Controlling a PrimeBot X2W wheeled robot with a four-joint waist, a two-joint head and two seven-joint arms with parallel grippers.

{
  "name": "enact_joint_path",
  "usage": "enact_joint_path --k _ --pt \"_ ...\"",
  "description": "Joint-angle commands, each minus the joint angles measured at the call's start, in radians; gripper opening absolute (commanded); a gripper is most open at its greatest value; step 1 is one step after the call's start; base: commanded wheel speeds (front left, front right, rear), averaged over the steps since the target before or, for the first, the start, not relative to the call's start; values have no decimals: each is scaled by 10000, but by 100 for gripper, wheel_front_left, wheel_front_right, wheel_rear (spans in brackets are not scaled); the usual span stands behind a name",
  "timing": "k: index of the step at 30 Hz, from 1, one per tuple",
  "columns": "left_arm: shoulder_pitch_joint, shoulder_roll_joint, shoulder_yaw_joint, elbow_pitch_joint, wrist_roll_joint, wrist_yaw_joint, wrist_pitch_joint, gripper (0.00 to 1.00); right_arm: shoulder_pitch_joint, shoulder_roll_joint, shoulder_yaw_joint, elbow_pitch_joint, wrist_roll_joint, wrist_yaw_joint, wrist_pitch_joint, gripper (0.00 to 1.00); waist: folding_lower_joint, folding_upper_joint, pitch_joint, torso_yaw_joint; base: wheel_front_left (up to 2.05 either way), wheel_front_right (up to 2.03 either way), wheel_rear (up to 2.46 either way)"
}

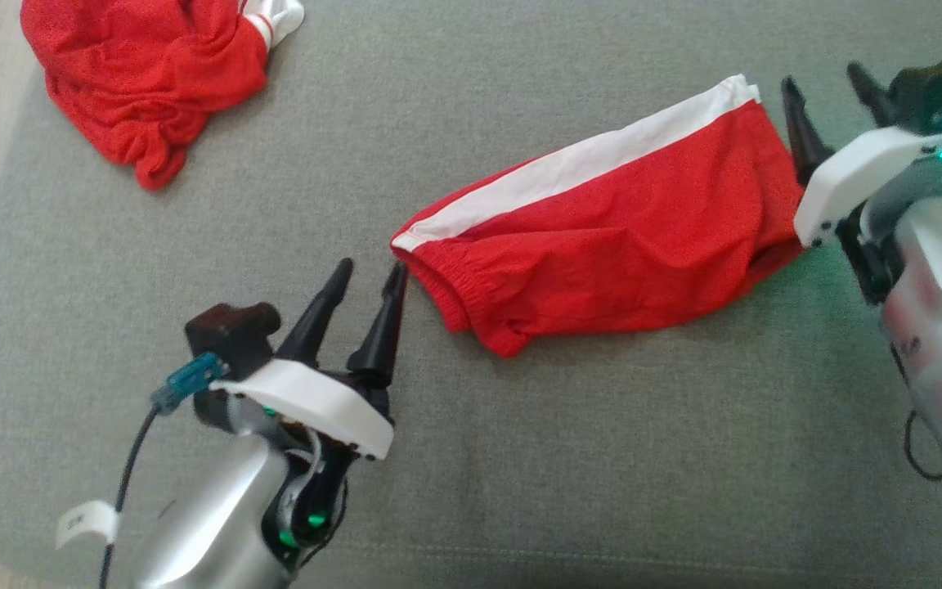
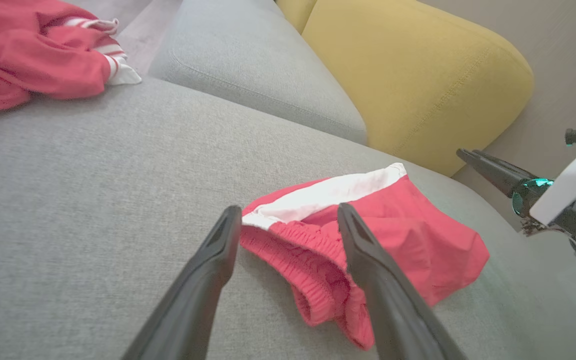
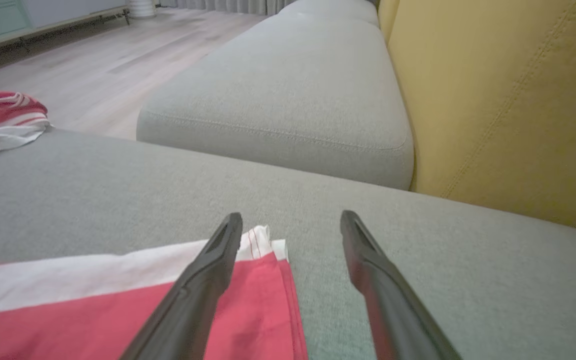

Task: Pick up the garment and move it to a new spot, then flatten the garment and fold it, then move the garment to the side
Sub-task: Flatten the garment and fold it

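Red shorts with white side stripe [image 1: 618,237] lying on grey fabric cushion [image 1: 520,458] — my left gripper [image 1: 371,270], right gripper [image 1: 823,78] both spread, empty, at either end.

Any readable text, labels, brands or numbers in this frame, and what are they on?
Nothing legible.
White tag on the left arm's cable: dark print, too blurred to read.
Red shorts: no lettering or logo visible.
Crumpled red garment: no lettering or logo visible.
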Motion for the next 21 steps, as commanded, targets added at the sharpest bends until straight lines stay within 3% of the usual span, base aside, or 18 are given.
enact_joint_path --k 1,9,21 --pt "-141 322 516 -476 155 149 -111 100 269 -103 343 -345 281 73 174 100 0 0 -127 -91 0 0 0" --pt "665 373 1528 -1323 964 767 -134 100 896 -607 1480 -944 1865 73 1505 100 0 0 -136 -112 0 0 0" --pt "1141 -113 2321 -1473 1642 470 -136 100 855 -898 2110 -660 3064 73 2878 100 0 0 124 133 0 0 0"
